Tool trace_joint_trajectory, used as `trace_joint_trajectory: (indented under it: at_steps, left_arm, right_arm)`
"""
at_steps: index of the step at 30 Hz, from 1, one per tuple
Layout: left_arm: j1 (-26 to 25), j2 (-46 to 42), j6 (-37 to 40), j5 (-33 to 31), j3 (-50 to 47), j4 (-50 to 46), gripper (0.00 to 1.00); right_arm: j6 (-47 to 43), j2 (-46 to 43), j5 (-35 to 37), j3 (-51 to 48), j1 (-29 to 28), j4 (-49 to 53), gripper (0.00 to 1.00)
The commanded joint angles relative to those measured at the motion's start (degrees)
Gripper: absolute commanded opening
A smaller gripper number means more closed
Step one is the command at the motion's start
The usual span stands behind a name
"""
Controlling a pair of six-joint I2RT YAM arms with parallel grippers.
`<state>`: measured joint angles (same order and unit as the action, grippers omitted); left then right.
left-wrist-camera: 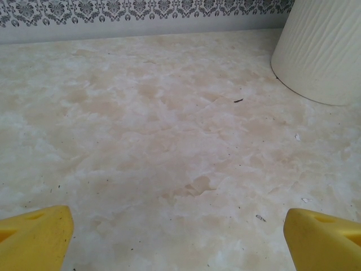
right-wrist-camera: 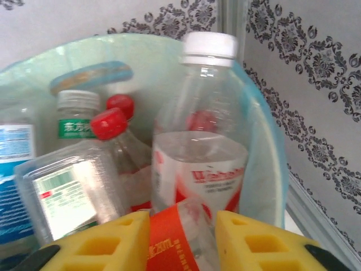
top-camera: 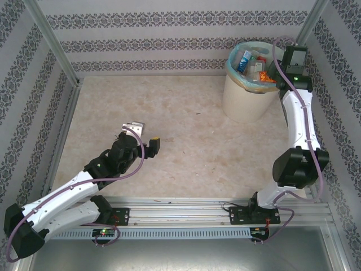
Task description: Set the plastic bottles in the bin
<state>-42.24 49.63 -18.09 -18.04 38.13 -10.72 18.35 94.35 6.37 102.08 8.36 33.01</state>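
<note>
- While the left pincer point(top-camera: 144, 135) hangs well above the counter point(top-camera: 169, 107) at the left, its yellow fingers point(left-wrist-camera: 34, 237) stand released and spread wide, with nothing between them.
- Far to its right, by the back wall, stands the cream bin point(top-camera: 242, 99) with its blue-green liner point(right-wrist-camera: 265, 158). It is well apart from that pincer.
- Inside the bin lie several plastic bottles, among them a red-capped bottle point(right-wrist-camera: 110, 124) and a tall white-capped bottle point(right-wrist-camera: 203, 141).
- Over the bin's right rim sits the right pincer point(right-wrist-camera: 183, 223), with an orange-labelled bottle point(right-wrist-camera: 175, 245) between its fingers.
- Whether those fingers are clenched on the bottle or have let go, I cannot tell.
- That bottle lies inside the rim and just above the others, so the right arm is by far the nearer. A drop would likely land it in the bin.
- Its long axis I cannot make out.
</note>
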Motion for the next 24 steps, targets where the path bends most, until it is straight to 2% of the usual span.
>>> trace_joint_trajectory:
  at_steps: [1,4,9,13,15,18,21,24]
  left_arm:
    - [0.58,-0.51,0.17,-0.1,1.51,2.41,0.96]
    - [0.58,-0.73,1.52,-1.1,1.67,2.48,0.97]
    - [0.58,-0.67,5.69,-4.22,1.96,4.66,0.98]
    - [0.88,-0.46,12.15,-10.11,-0.75,12.66,1.0]
    - [2.11,0.3,16.84,-14.15,-3.92,20.86,1.0]
    - [7.27,3.03,21.18,-16.37,-8.28,31.17,1.0]
    - [14.3,6.33,21.29,-19.05,-12.02,37.4,1.0]
    - [20.91,8.84,20.74,-18.94,-17.11,45.19,1.0]
  right_arm:
    - [1.63,-2.63,-3.05,3.38,-0.69,2.26,0.45]
    - [2.04,-5.6,-3.74,1.3,-1.22,1.95,0.45]
    - [2.69,-14.51,-4.11,-7.88,-2.78,0.09,0.45]
    - [1.11,-24.22,-5.99,-24.68,-6.01,-10.5,0.49]
    - [-3.06,-28.23,-4.25,-35.22,-8.62,-18.79,0.6]
    - [-12.48,-32.47,-0.34,-49.71,-13.58,-31.28,0.66]
    - [-22.12,-35.21,0.13,-65.18,-18.26,-48.33,0.71]
    - [-24.83,-34.66,-0.08,-74.22,-19.61,-56.87,0.74]
